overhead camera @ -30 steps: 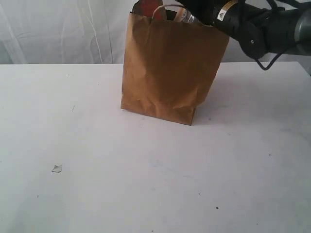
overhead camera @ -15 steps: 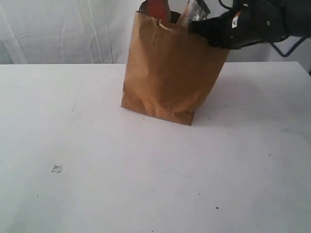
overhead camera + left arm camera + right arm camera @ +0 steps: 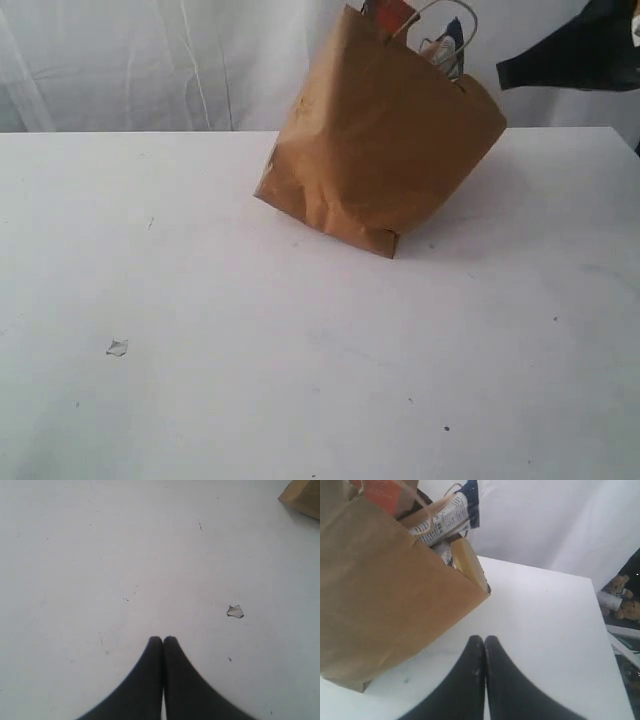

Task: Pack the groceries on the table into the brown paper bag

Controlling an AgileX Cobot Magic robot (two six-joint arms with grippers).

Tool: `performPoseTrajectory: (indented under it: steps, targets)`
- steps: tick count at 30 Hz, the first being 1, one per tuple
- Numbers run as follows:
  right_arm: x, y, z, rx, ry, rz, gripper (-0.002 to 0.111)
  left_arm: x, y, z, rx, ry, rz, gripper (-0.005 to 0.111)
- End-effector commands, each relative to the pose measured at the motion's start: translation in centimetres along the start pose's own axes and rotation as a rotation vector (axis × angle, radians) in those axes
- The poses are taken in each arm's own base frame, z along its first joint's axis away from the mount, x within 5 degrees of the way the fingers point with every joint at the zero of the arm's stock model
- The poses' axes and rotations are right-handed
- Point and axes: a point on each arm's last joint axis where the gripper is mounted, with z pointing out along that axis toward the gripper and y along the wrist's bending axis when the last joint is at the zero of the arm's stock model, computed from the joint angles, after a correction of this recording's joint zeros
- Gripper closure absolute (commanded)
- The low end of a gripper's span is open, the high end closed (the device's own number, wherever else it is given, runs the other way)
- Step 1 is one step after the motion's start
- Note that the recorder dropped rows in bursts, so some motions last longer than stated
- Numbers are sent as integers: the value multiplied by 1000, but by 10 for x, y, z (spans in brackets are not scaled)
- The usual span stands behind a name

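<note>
Keeping the left gripper (image 3: 163, 640) fully closed, fingertips pressed together, gripping nothing, hovering over bare table (image 3: 75, 555). Showing a small white crumb (image 3: 235, 611) lying ahead of those tips and off to one side, well apart from them. Catching only a corner of the brown paper bag (image 3: 302, 497) far ahead of this claw.

Holding the right gripper (image 3: 484, 639) likewise closed tight and empty. Differing from half a second ago: no longer reaching in at the bag's mouth, now pulled back clear of it and hanging just beside its upper corner, without contact in the exterior view. Differing also in the bag's posture: no longer standing upright, now tipping toward the right gripper, lifting the base edge farthest from that claw off the table and balancing on the base edge nearest it.

Running the bag's long axis from base to mouth, slanted off vertical, mouth pointing up and toward the right gripper. Carrying groceries inside: long dark-blue-and-white packet (image 3: 451, 511) poking out of the mouth on the side nearest the claw, brown pouch with orange mark (image 3: 382, 491) sticking up beyond it, one thin loop handle (image 3: 475, 20) arching above them.

Hanging beyond bag and claw: white curtain (image 3: 150, 60).
</note>
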Motion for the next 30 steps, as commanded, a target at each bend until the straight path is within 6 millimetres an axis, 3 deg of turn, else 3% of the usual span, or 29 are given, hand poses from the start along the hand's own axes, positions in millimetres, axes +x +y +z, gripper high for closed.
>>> performPoseTrajectory:
  steps: [1,9,15,18,21,26,28,30]
  targets:
    - [22,3,-6,-45,-23,58,108,1,0,0,2,-3,-9,107]
    - [52,-5,-16,18,30,8,108,1,0,0,2,-3,-9,107]
    - [98,-43,-31,305,56,286,108,1,0,0,2,-3,-9,107]
    - [118,-41,-50,282,-37,339,108,1,0,0,2,-3,-9,107]
    - [140,-26,-68,103,-120,380,108,1,0,0,2,-3,-9,107]
    - [159,4,-129,-266,-440,184,108,1,0,0,2,-3,-9,107]
    - [161,7,-157,-325,-593,149,108,1,0,0,2,-3,-9,107]
    - [167,0,-176,-254,-704,161,108,1,0,0,2,-3,-9,107]
